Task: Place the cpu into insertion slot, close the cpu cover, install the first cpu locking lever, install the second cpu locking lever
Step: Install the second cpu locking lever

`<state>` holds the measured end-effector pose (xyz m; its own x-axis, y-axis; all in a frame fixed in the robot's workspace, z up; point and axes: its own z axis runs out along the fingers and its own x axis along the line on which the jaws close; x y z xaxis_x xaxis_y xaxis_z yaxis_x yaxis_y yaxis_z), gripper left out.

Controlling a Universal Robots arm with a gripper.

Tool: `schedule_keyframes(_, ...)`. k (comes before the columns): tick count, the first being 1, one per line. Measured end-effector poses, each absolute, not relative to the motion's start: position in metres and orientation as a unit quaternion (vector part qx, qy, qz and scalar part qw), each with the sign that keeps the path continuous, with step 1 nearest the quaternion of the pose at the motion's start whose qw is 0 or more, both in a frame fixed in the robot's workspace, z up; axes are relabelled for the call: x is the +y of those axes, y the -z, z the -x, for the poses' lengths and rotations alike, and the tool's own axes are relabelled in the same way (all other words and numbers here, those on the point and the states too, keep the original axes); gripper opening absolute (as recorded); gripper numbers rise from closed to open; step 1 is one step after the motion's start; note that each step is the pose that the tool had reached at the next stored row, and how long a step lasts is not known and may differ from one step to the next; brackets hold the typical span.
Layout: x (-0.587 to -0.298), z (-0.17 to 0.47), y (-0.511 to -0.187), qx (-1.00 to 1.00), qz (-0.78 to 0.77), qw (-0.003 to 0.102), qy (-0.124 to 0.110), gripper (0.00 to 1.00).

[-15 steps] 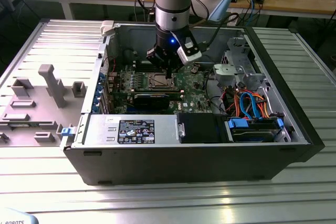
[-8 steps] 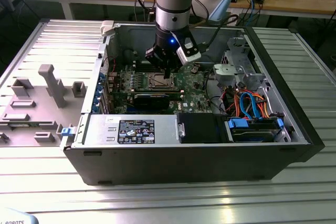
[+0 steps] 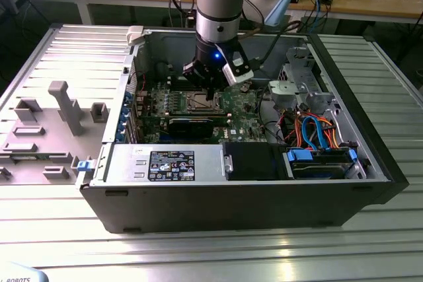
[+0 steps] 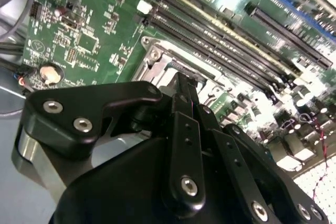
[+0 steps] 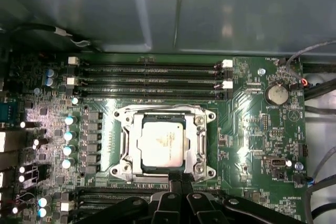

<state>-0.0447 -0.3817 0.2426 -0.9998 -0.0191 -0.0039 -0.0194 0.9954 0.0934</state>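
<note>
cpu (image 5: 161, 142): lies flat in the insertion slot (image 5: 122, 145), silver top up, square, edges parallel to the memory slots (image 5: 149, 76).
cpu cover (image 5: 198, 129): seems lowered around the chip.
gripper (image 5: 178, 182): fingers clenched together, tips at the socket's edge.

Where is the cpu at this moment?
In the first wrist view the cpu lies in the insertion slot on the green motherboard, between two banks of memory slots, just beyond the end effector.

Arm (image 3: 221, 4): silver-grey cylinder, pale blue band at top, lit blue lamp lower down. Pincer (image 4: 181, 85): matte black linkages, silver screw heads; fingers pressed together.
</note>
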Motion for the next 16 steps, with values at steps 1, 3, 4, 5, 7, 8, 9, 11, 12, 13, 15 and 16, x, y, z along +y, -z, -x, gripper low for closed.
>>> schedule_keyframes(1, -0.385, 0.045, -0.243, 0.999, 0.010, 0.001, -0.047, 0.11)
schedule_keyframes(3, -0.390, 0.045, -0.243, 0.999, 0.010, 0.001, -0.047, 0.11)
schedule_keyframes(4, -0.394, 0.045, -0.243, 0.999, 0.010, 0.001, -0.047, 0.11)
schedule_keyframes(5, -0.397, 0.045, -0.243, 0.999, 0.010, 0.001, -0.048, 0.11)
schedule_keyframes(7, -0.399, 0.045, -0.243, 0.999, 0.010, 0.001, -0.049, 0.11)
schedule_keyframes(8, -0.401, 0.045, -0.243, 0.999, 0.010, 0.000, -0.049, 0.11)
schedule_keyframes(9, -0.401, 0.045, -0.243, 0.999, 0.009, 0.000, -0.049, 0.11)
schedule_keyframes(11, -0.401, 0.045, -0.243, 0.999, 0.010, 0.000, -0.049, 0.11)
schedule_keyframes(12, -0.401, 0.045, -0.243, 0.999, 0.010, 0.000, -0.049, 0.11)
schedule_keyframes(13, -0.401, 0.045, -0.243, 0.999, 0.010, 0.000, -0.049, 0.11)
schedule_keyframes(15, -0.401, 0.045, -0.243, 0.999, 0.010, 0.000, -0.049, 0.11)
schedule_keyframes(16, -0.401, 0.045, -0.243, 0.999, 0.010, 0.000, -0.049, 0.11)
